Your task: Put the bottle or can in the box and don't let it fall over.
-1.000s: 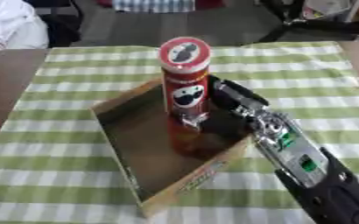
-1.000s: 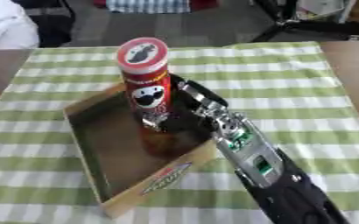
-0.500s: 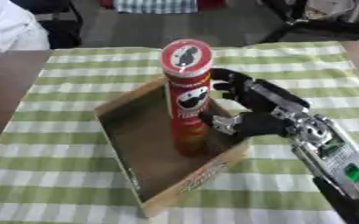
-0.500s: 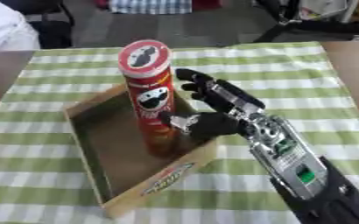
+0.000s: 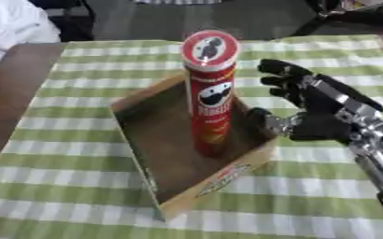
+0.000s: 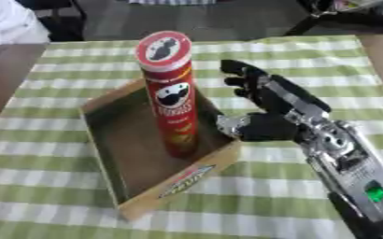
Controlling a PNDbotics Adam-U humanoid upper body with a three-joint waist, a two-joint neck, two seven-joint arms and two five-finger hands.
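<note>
We see the red can (image 5: 209,93), a tall chip tube w/ a red lid, standing upright inside the cardboard box (image 5: 219,179) at centre frame, its base on the box floor near the right wall. No lean that we can make out. The box sits askew on a green-and-white checked cloth (image 5: 88,140) covering the counter.

Our right hand (image 6: 268,112) shows at centre right, just beside the can but apart from it: a gap shows between the fingers (image 6: 240,77) and the tube in both views. Fingers are spread and fairly straight, thumb held out toward the box's right rim; nothing pinched, nothing carried. Whether the thumb touches the rim we can't tell. Left hand isn't in either view.

Progress, as we judge it: the main part looks done. Can is in the box, upright, w/ no hand on it. What's left is small, i.e. getting the hand clear w/o clipping the tube or nudging the box. The can is tall and narrow, so a knock near the top could tip it; we'd pull away to the right of frame rather than across the lid.
</note>
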